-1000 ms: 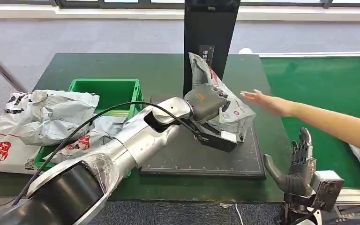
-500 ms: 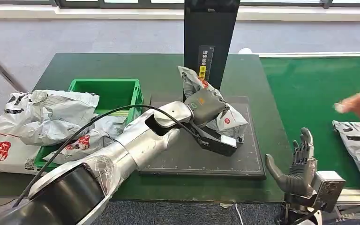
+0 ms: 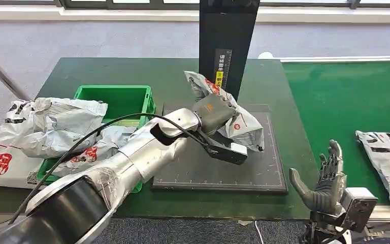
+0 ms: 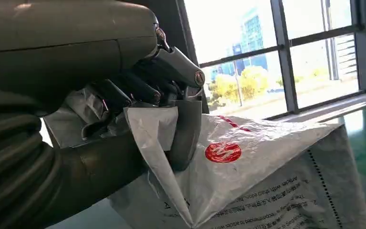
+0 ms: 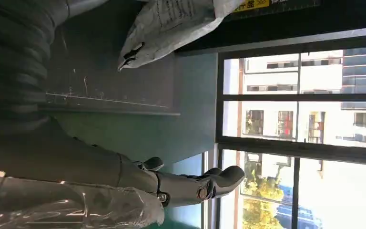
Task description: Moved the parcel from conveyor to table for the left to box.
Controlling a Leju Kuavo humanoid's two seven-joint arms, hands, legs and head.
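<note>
Head view: the left hand (image 3: 214, 109) grips the parcel (image 3: 233, 117) and holds it raised above the dark mat (image 3: 264, 173) on the green bench (image 3: 172, 71), in front of the black post (image 3: 228, 30). The right hand (image 3: 325, 183) hangs low at the bench edge beside the conveyor (image 3: 345, 96), fingers spread, holding nothing. A second parcel (image 3: 388, 157) lies on the conveyor. The green crate (image 3: 114, 94) stands left of the mat, holding bagged parcels; more bags (image 3: 35, 127) are heaped beside it.

Judged step: the conveyor-to-bench transfer looks complete; the left hand is carrying the parcel for boxing. The next move calls for travel left to the crate, then release over it.

Left wrist view: the fingers (image 4: 138, 86) are clenched on a fold of the parcel's white film; a red round mark (image 4: 223, 152) shows on it. Tall windows lie beyond.

Right wrist view: the fingers (image 5: 219, 179) are extended and released. The mat's edge, the bench and windows show behind.
</note>
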